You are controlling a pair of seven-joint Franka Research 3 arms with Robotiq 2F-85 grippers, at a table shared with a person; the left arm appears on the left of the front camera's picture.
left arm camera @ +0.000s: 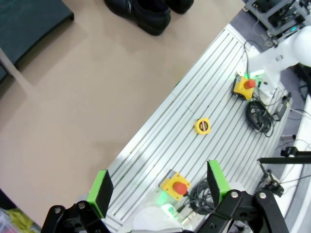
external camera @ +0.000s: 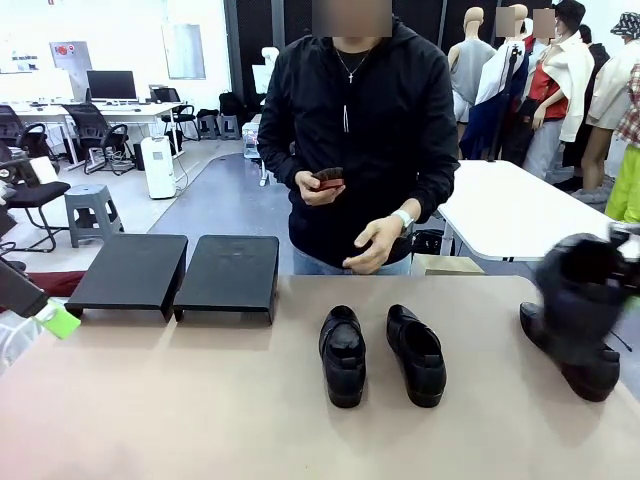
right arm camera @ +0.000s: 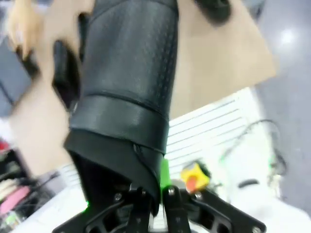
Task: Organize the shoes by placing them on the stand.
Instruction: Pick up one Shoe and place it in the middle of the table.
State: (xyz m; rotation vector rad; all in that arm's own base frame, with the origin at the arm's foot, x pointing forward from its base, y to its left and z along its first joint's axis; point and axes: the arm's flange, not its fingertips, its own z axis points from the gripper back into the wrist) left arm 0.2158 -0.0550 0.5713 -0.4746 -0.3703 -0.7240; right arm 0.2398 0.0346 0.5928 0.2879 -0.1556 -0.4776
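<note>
Front view, entry one, stand: two black platforms are counted, set side by side with a narrow gap between them at the table's far left; left platform (external camera: 130, 272); right platform (external camera: 228, 272); all shoes are kept apart from both.

Table (external camera: 200, 420): one tan top, on which the platforms and three shoes are borne.

Shoes, four counted, black and glossy: centre-left shoe (external camera: 343, 355) and centre-right shoe (external camera: 417, 353) are laid side by side on the table, apart from each other, near the right platform but not touching it; a third shoe (external camera: 585, 375) is seen at the table's right edge, partly hidden; a lifted shoe (external camera: 580, 280), blurred, is held just above it.

Right gripper (right arm camera: 151, 191): its fingers are pinched on the heel collar of the lifted shoe, as recorded in the right wrist view.

Left gripper (left arm camera: 158, 182): its fingers (left arm camera: 101, 187) are spread wide over a railed base (left arm camera: 160, 145) beside the table's near edge.

On that base: two stop buttons, one (left arm camera: 249, 86) and another (left arm camera: 177, 186); one yellow tape measure (left arm camera: 202, 126).

Person: one, stood at the far side; a dark red object (external camera: 327, 181) is held in one hand.
</note>
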